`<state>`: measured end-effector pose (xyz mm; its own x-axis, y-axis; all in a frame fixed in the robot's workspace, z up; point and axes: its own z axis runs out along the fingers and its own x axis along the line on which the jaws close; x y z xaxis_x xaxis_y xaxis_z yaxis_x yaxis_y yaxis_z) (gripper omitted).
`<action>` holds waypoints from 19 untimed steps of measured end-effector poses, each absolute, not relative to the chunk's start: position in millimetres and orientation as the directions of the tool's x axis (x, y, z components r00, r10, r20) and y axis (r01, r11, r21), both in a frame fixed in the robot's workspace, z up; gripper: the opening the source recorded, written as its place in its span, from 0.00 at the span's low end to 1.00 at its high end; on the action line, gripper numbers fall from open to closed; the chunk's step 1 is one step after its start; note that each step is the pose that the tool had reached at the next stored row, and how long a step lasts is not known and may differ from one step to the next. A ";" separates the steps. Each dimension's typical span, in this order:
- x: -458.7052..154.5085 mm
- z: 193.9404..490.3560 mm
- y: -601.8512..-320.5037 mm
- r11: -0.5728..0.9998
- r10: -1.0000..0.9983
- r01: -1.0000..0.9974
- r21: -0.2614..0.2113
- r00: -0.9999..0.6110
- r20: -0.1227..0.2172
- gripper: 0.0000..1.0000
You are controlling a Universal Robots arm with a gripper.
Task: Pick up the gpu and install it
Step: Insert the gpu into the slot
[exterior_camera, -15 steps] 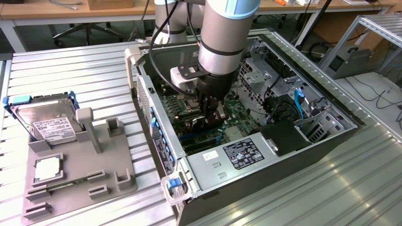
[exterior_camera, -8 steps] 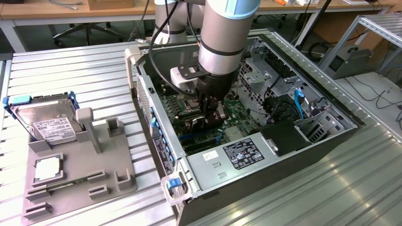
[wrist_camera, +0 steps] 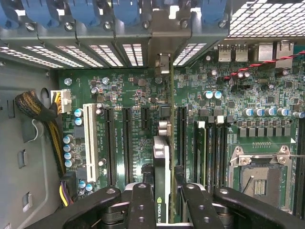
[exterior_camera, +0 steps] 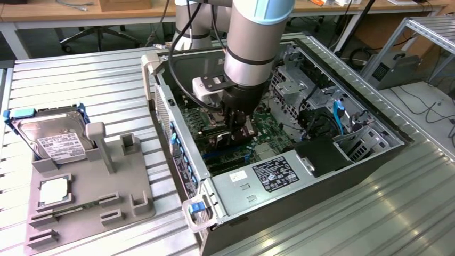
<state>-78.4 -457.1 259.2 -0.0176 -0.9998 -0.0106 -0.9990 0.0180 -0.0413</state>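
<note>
My gripper (wrist_camera: 162, 202) is shut on the gpu (wrist_camera: 162, 160), its two black fingers (wrist_camera: 140, 200) pressing on either side. The card stands edge-on, a thin dark board with a green-lettered label, low over the green motherboard (wrist_camera: 133, 90) among the long black expansion slots (wrist_camera: 127, 143). Its metal bracket end (wrist_camera: 163, 62) reaches the case's rear slot wall. I cannot tell whether the card's edge sits in a slot. In the exterior view the arm reaches down into the open computer case (exterior_camera: 370, 154), where the gripper (exterior_camera: 238, 128) holds the gpu (exterior_camera: 229, 140) above the board.
Blue slot clips (wrist_camera: 126, 9) line the rear wall. A white slot (wrist_camera: 89, 140), cable bundle (wrist_camera: 38, 112), memory sticks (wrist_camera: 201, 148) and CPU socket (wrist_camera: 259, 176) flank the card. Outside the case, a grey fixture (exterior_camera: 85, 186) carries a hard drive (exterior_camera: 53, 140) and a small chip (exterior_camera: 55, 191).
</note>
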 end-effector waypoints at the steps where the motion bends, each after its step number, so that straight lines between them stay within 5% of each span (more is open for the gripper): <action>1: -78.4 258.8 -457.0 0.018 -1.000 -0.999 -0.042 -0.018 -0.011 0.27; 19: -79.5 258.4 -457.0 0.018 -1.000 -0.999 -0.044 -0.018 -0.012 0.27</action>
<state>-79.5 -457.0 258.4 -0.0176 -0.9998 -0.0120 -0.9989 0.0181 -0.0436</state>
